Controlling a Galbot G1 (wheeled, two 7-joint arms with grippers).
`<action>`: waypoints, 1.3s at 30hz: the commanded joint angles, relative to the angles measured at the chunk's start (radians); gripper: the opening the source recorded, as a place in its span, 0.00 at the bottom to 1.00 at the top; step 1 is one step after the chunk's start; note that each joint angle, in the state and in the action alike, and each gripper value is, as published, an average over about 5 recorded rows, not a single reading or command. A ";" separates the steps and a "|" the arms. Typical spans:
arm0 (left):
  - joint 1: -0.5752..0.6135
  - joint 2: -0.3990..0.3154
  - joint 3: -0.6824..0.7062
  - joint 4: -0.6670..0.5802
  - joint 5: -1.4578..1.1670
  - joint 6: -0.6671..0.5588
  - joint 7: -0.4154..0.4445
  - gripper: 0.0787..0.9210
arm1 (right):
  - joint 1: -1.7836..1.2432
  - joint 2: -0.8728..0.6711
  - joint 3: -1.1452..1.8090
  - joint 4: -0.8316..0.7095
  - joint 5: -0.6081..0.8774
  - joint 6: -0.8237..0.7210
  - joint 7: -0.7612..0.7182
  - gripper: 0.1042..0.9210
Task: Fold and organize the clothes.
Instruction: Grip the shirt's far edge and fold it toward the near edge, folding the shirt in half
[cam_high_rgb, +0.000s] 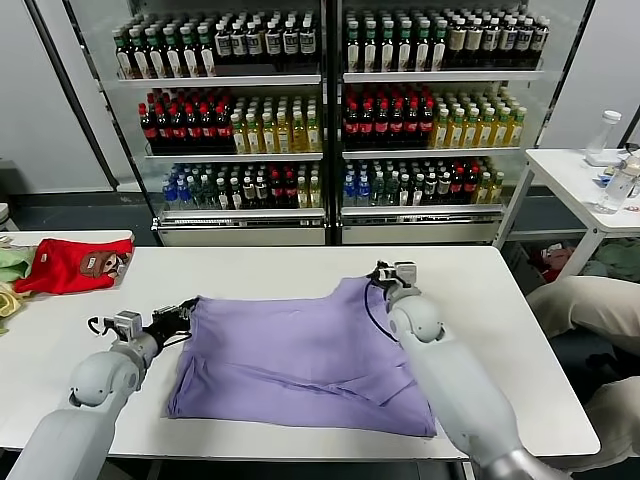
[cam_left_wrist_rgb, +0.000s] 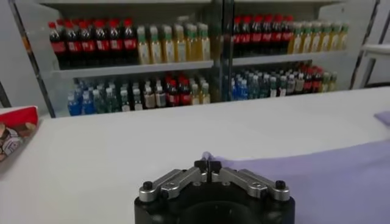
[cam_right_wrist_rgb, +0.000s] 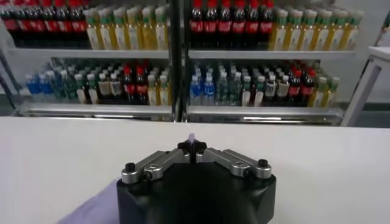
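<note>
The lavender T-shirt (cam_high_rgb: 300, 355) lies spread on the white table (cam_high_rgb: 500, 300), plain side up, its print hidden. My left gripper (cam_high_rgb: 187, 313) is shut on the shirt's far left corner; in the left wrist view (cam_left_wrist_rgb: 208, 165) cloth (cam_left_wrist_rgb: 317, 176) pokes out between the closed fingertips. My right gripper (cam_high_rgb: 377, 276) is shut on the shirt's far right corner; in the right wrist view (cam_right_wrist_rgb: 191, 146) a sliver of lavender cloth (cam_right_wrist_rgb: 191, 137) sticks up from the fingertips. Both corners are held at the far edge of the shirt, low over the table.
A red shirt with a brown cartoon patch (cam_high_rgb: 75, 265) and pale green and yellow garments (cam_high_rgb: 10, 275) lie at the table's far left. Drink coolers (cam_high_rgb: 330, 110) stand behind. A second white table (cam_high_rgb: 585, 185) with bottles is at the right.
</note>
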 joint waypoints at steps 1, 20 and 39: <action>0.226 0.022 -0.076 -0.218 -0.057 -0.054 -0.024 0.00 | -0.253 -0.113 0.033 0.379 0.045 -0.028 0.056 0.01; 0.360 0.001 -0.123 -0.266 -0.069 -0.116 -0.038 0.00 | -0.475 -0.157 0.134 0.512 0.019 -0.021 0.054 0.01; 0.421 -0.004 -0.163 -0.315 -0.097 -0.130 -0.053 0.00 | -0.519 -0.207 0.168 0.557 0.035 -0.022 0.042 0.01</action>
